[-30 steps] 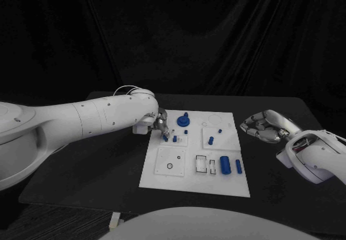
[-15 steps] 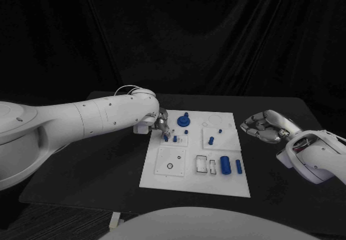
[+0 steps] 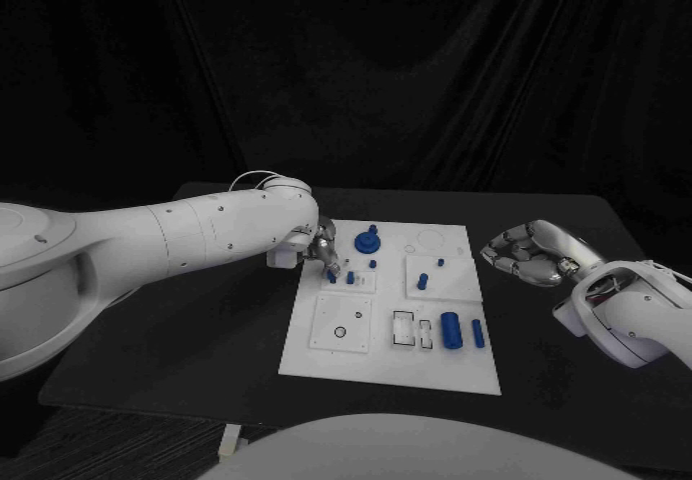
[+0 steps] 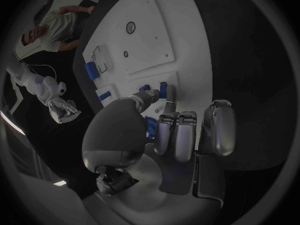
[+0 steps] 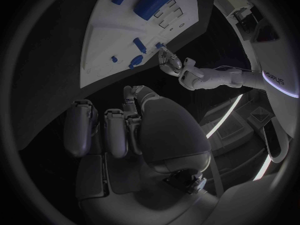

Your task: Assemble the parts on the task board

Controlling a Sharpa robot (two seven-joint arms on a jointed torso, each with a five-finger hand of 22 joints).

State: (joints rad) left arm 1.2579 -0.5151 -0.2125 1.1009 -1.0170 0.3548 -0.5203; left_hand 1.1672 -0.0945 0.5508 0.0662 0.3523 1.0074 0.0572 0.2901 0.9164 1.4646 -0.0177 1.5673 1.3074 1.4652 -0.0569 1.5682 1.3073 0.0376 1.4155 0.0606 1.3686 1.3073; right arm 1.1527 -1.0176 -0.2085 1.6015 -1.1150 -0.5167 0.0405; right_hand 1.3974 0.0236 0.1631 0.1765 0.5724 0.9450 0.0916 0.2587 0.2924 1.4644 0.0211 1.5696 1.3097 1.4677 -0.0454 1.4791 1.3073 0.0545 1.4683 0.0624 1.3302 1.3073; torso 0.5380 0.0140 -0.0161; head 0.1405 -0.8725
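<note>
Silver left hand [image 3: 320, 247] pinches a blue part [image 3: 332, 278] on the task board [image 3: 346, 352]; right hand [image 3: 528, 254] curled, fingers together.

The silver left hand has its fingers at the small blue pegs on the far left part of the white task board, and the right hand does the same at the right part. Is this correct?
Partly. The silver left hand is at the small blue pegs on the white task board, but the head view shows the right hand curled off the board's right edge, touching nothing.

A black surface [image 3: 216, 330] carries the white task board [image 3: 389, 360], which lies flat near its middle, long sides running from the near edge toward the far edge. Dark bare surface surrounds the board on all sides.
</note>
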